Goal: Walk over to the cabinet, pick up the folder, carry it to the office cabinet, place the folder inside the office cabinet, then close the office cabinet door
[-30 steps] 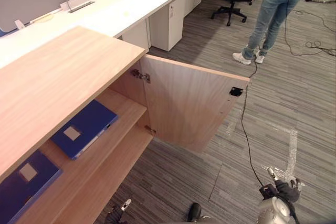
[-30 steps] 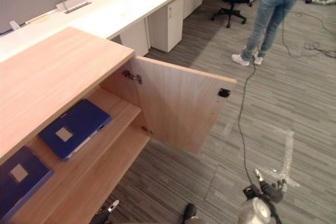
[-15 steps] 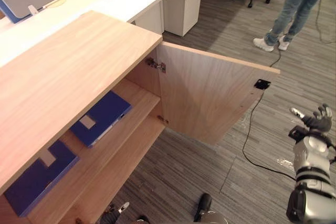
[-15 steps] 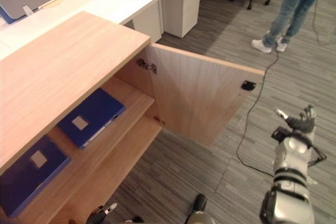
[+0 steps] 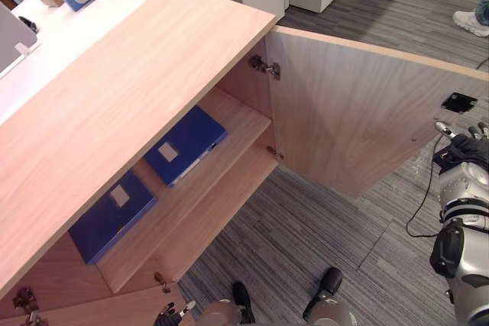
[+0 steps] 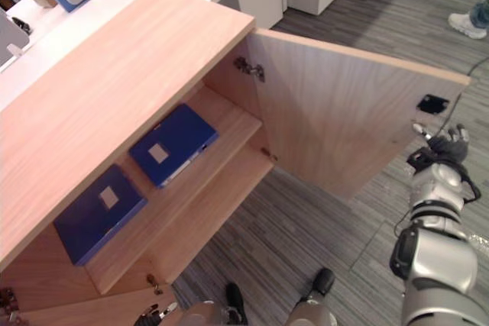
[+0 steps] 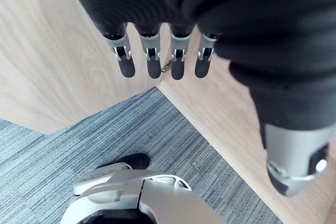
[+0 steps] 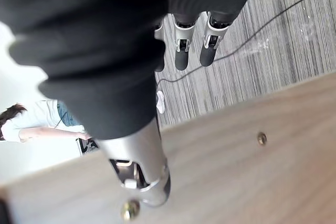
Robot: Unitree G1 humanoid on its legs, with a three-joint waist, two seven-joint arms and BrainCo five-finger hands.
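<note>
Soft, even indoor light comes from overhead; the cabinet top (image 5: pixel 130 97) is the brightest wood, pale and matte, and the white tabletop (image 5: pixel 72 32) behind it is nearly washed out; beneath the top the shelf (image 5: pixel 233 121) sits in gentle shade that deepens toward the back, so the blue folder (image 5: pixel 186 143) and the second blue folder (image 5: pixel 113 215) read dark; the open door (image 5: pixel 359 112) is unevenly lit, with a faint soft-edged shadow on its inner face toward the hinges; the covers of the left robot hand (image 7: pixel 152 59) and right robot hand (image 8: pixel 181 51) are almost black, beside a blown-out white background (image 8: pixel 13 77).
</note>
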